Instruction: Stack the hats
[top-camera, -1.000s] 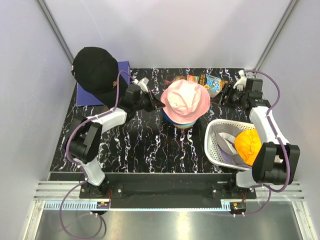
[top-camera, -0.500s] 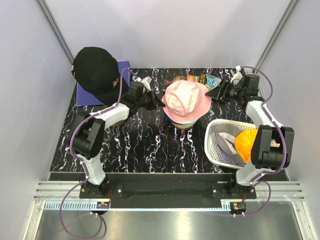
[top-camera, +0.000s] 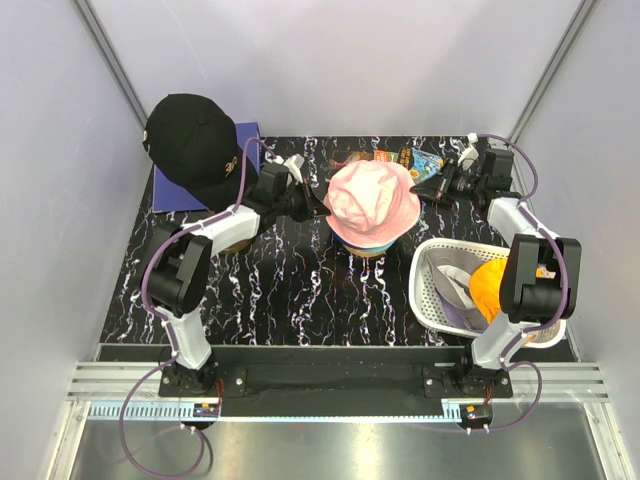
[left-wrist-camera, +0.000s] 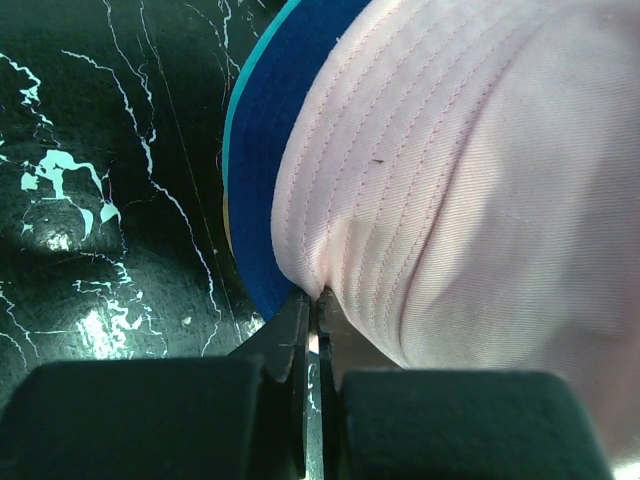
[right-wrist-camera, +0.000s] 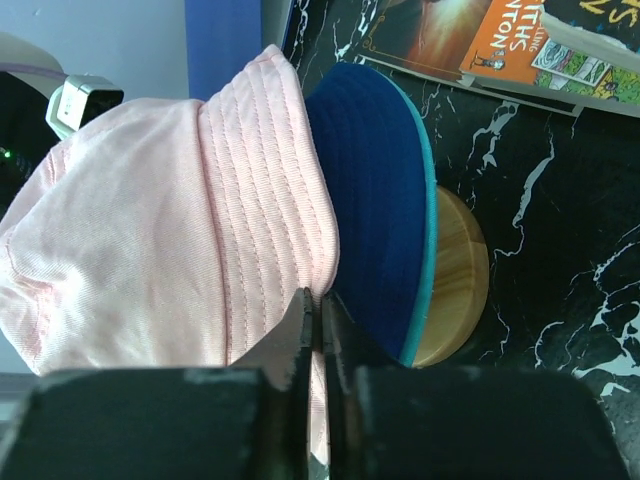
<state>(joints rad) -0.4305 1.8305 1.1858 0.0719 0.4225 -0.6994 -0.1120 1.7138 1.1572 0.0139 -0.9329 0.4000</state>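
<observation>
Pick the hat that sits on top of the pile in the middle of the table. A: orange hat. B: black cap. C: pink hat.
C: the pink hat covers the blue hat under it, while the black cap lies at the far left corner and the orange hat sits in the basket.

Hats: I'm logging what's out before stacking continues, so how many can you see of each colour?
Black cap: 1
Pink hat: 1
Blue-and-teal hat: 1
Orange hat: 1
Lavender hat: 1
Total: 5
</observation>
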